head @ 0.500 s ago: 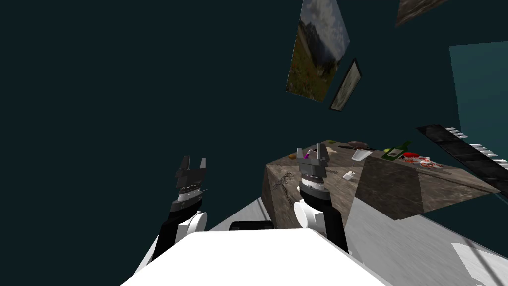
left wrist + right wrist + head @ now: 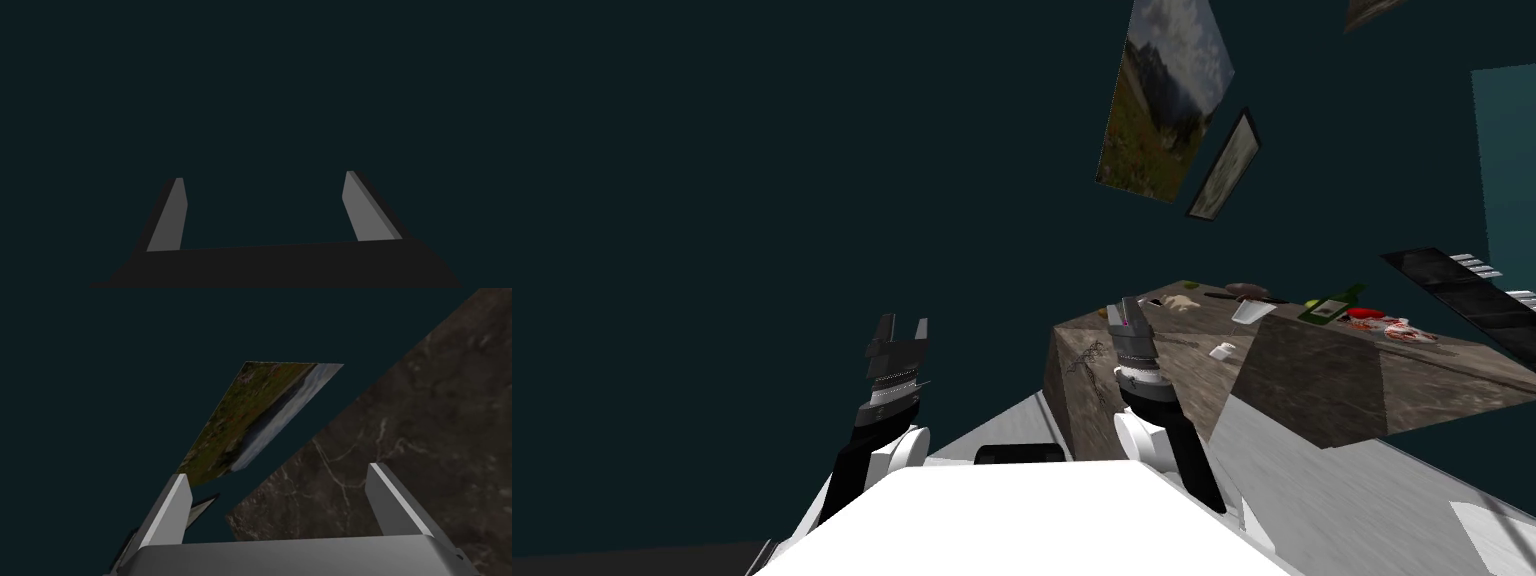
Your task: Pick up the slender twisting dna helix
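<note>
Helix [image 2: 1087,358], thin, dark and wiry, lies on the near left corner of the marble counter [image 2: 1312,370], just left of the right gripper [image 2: 1125,310]. That gripper hangs over the counter, fingers apart, nothing between them. Left gripper [image 2: 900,328] is well left of the counter, fingers also apart. A green bottle [image 2: 1335,304] sits far right.

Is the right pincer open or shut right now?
Open: the right pincer has its fingers wide apart, nothing gripped, marbled counter beyond.

White-veined dark brown counter [image 2: 1312,390], green bottle [image 2: 1337,303]
</note>
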Tool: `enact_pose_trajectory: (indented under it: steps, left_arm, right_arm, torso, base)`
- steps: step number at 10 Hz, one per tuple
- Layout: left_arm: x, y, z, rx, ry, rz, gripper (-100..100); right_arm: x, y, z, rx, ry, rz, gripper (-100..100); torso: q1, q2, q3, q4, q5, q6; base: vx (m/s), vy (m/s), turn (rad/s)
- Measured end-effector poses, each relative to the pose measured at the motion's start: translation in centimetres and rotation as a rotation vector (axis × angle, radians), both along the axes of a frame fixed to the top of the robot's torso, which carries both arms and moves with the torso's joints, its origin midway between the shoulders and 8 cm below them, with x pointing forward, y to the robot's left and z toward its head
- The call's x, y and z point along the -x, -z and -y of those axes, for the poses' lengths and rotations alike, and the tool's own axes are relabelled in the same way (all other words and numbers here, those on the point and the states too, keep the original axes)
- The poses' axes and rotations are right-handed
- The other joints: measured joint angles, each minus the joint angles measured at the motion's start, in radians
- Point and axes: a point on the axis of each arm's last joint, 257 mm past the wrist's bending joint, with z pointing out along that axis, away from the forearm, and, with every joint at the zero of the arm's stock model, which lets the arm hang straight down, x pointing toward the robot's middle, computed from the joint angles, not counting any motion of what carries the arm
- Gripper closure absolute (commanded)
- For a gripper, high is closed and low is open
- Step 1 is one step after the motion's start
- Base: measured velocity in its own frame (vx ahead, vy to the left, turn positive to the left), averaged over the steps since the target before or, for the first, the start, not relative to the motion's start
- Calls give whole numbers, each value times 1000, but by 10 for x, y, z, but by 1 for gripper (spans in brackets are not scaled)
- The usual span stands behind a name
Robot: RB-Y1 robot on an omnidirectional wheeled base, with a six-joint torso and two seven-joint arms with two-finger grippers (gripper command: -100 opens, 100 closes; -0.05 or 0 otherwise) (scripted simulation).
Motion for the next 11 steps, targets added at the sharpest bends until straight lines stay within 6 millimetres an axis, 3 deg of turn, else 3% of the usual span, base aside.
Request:
enact_pose_trajectory:
  steps: [2,5,11]
  left_arm:
    - [0,0,0,0,0,0,0]
    - [0,0,0,0,0,0,0]
    - [0,0,0,0,0,0,0]
  right_arm:
    - [-14,16,0,118,56,-55,-100]
    - [-30,57,11,324,152,-153,-100]
    - [-49,131,40,697,305,-311,-100]
  torso:
    - [0,1,0,0,0,0]
    - [1,2,1,0,0,0]
    - [-2,-2,-1,0,0,0]
  base:
    - [-141,75,109]
    - [-150,94,115]
    - [-87,68,86]
